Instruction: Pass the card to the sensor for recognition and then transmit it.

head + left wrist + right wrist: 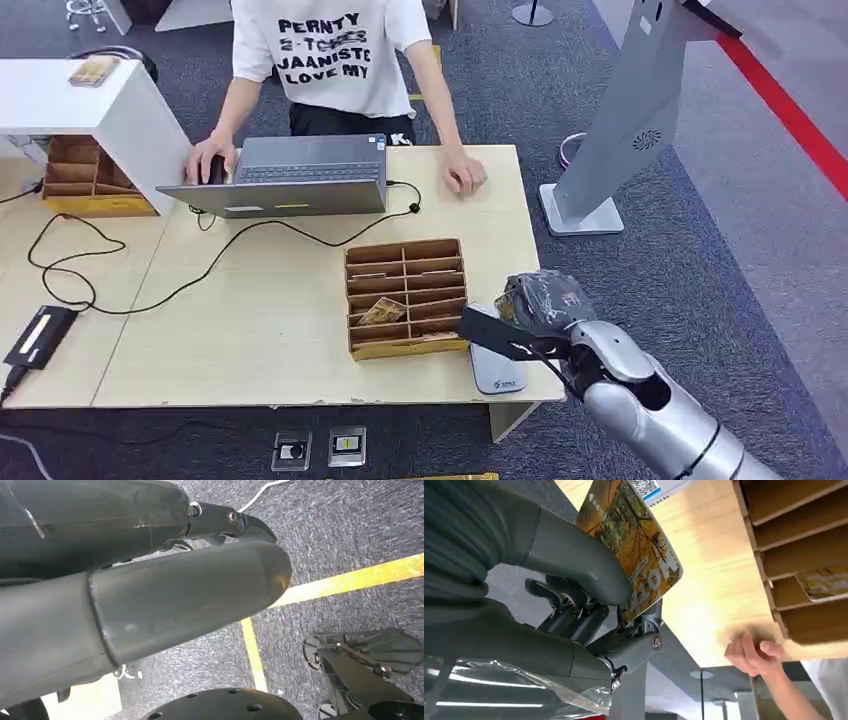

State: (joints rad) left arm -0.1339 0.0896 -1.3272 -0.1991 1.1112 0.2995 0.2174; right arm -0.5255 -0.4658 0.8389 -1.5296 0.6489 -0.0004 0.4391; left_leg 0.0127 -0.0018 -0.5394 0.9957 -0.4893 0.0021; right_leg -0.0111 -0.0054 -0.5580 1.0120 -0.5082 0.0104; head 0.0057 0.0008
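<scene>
My right hand (543, 300), covered in clear plastic, hovers at the table's front right corner, above the flat grey-white sensor (497, 373). In the right wrist view its thumb and fingers (589, 565) pinch a card (636, 545) printed with autumn trees and white lettering. The card is tilted, with the sensor's QR label (655, 487) just beyond its edge. My left hand (150, 595) hangs over dark carpet with nothing in it, its thumb and a dark finger (235, 522) stretched out.
A cardboard divider box (405, 295) with another card (383, 312) in it sits just left of the sensor. A person (330, 60) sits behind the table, hands by a laptop (290, 175). A grey kiosk (640, 110) stands to the right. Cables trail across the table's left.
</scene>
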